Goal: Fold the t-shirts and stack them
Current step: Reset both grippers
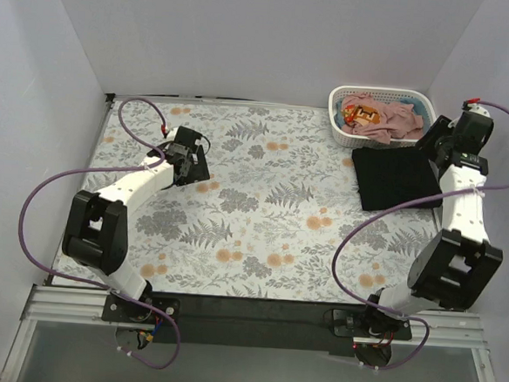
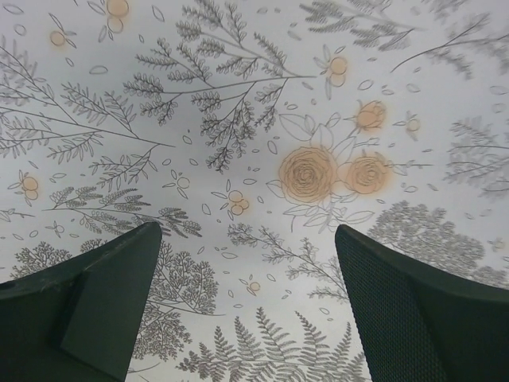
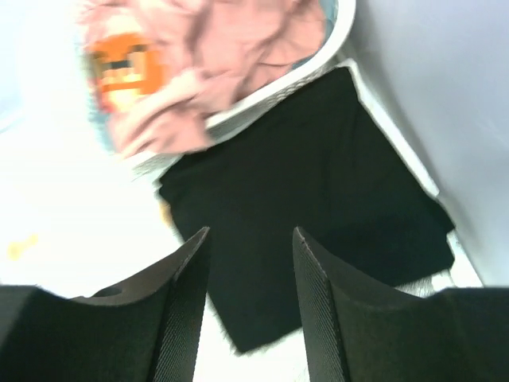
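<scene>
A black t-shirt (image 1: 397, 179) lies folded into a rectangle at the right of the table, in front of the basket; the right wrist view shows it (image 3: 318, 183) below the fingers. Dusty-pink t-shirts (image 1: 391, 117) are crumpled in the white slotted basket (image 1: 340, 118), also in the right wrist view (image 3: 238, 40). My right gripper (image 1: 434, 141) hovers open and empty above the black shirt's far right corner (image 3: 250, 239). My left gripper (image 1: 191, 165) is open and empty over bare floral cloth at the left (image 2: 246, 239). No white t-shirt shows.
The floral-print cloth (image 1: 262, 209) covers the table. An orange-printed item (image 1: 364, 116) lies among the clothes in the basket. White walls close in on the back and both sides. Purple cables loop off both arms.
</scene>
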Robot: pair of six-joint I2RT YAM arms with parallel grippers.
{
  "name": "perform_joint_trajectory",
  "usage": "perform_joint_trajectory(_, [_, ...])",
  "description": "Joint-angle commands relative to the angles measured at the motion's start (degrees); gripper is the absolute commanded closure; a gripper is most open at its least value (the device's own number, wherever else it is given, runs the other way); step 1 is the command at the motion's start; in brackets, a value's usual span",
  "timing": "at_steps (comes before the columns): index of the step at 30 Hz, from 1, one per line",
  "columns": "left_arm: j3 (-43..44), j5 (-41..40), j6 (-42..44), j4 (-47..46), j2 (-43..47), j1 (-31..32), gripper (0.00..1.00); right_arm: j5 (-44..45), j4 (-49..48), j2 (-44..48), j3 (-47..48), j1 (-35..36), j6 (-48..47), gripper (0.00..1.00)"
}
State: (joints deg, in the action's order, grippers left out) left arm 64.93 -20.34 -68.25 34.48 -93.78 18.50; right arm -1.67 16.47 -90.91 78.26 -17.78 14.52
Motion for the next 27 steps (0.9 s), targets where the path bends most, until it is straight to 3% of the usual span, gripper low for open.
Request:
perform_joint_trajectory(1, [-0.7,-1.3,-0.7,-1.5,9.4,0.3,0.09,-5.5,7.2,11.9,-4.5,-0.2,1.5,0.48])
perform_joint_trajectory(7, [-2.3,0.6,-2.1,1.1,24.8,0.2,0.08,-8.7,12.6,36.9,-15.8,0.4,1.6,0.45])
perform_joint_trajectory(12, [-5.6,1.1,-3.7,3.0,41.7,0.3,0.08,-3.4,15.4,54.7,-23.9,8.8,3.1,0.39])
perform_joint_trajectory(19, [-16.2,-1.0,-5.6,3.0,60.1,0.2,0.05,4.7,21.7,66.6,-28.9,19.7,-0.7,0.36])
perform_joint_trajectory(27, [-25.5,-3.5,-7.5,2.0,70.5,0.2,0.03,9.8,21.8,72.2,-30.7,23.4,-1.6,0.33])
